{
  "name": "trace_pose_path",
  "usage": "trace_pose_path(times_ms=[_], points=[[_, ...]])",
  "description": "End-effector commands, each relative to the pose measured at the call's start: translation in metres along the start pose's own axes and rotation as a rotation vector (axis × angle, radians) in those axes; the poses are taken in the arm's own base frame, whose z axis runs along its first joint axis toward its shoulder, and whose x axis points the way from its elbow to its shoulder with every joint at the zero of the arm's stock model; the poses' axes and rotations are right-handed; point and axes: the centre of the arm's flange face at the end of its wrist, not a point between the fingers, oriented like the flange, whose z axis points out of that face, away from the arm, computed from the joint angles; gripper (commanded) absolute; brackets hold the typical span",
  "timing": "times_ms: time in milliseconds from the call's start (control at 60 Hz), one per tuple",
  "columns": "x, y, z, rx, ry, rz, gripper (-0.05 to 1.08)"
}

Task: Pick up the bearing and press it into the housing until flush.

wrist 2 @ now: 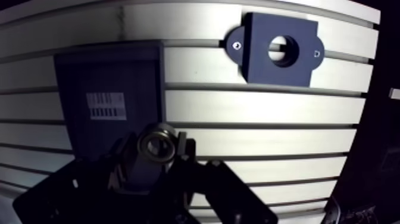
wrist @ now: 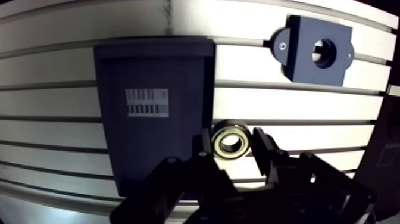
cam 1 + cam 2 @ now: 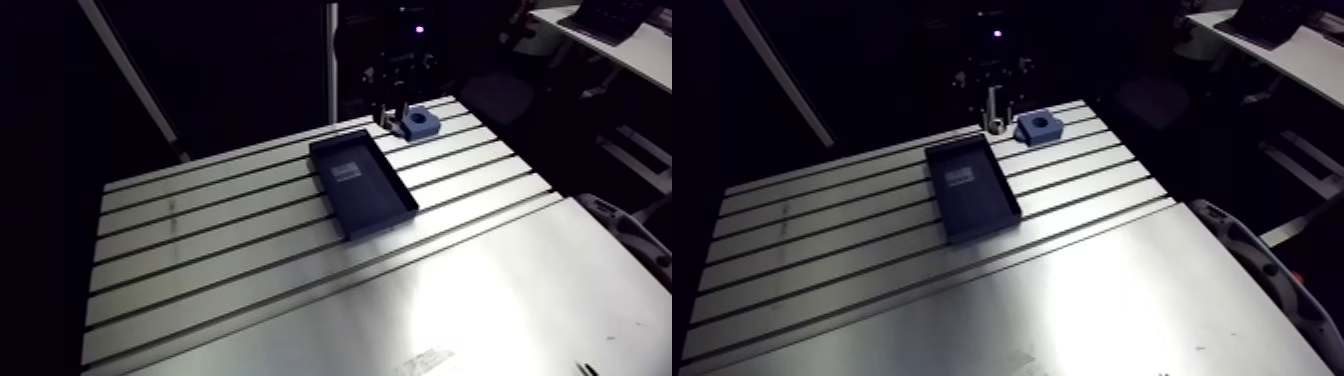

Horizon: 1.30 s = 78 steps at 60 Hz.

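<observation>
The black two-finger gripper (image 2: 231,142) clamps a silver ring-shaped metal bearing (image 2: 231,145) just beside a dark blue rectangular tray (image 2: 149,149). A blue block housing (image 2: 300,62) with a round bore lies well ahead on the slotted aluminium table (image 2: 286,107).

Bearing (image 2: 231,141): small steel ring with a brassy shield and a dark bore. It is pinched between my fingers (image 2: 266,148), flat face toward the wrist camera.

Housing (image 2: 315,50): blue block lying flat on the table (image 2: 286,101), round bore facing up, a screwed ear on each side. It sits ahead of the bearing, well apart.
</observation>
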Motion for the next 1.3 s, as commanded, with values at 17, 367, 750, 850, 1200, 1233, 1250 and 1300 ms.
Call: trace_pose_path(times_ms=[17, 367, 750, 850, 1200, 1233, 1250, 1300], points=[[0.013, 0.026, 0.0, -0.012, 0.002, 0.023, 0.55], [0.022, 0.062, 0.007, -0.017, 0.01, 0.066, 0.56], [0.031, 0.093, 0.017, -0.023, 0.029, 0.092, 0.57], [0.036, 0.098, 0.023, -0.022, 0.026, 0.089, 0.57], [0.053, 0.112, 0.035, -0.024, 0.031, 0.095, 0.57], [0.055, 0.113, 0.036, -0.024, 0.031, 0.095, 0.57], [0.055, 0.113, 0.036, -0.024, 0.031, 0.095, 0.57], [0.057, 0.114, 0.037, -0.025, 0.033, 0.095, 0.57]])
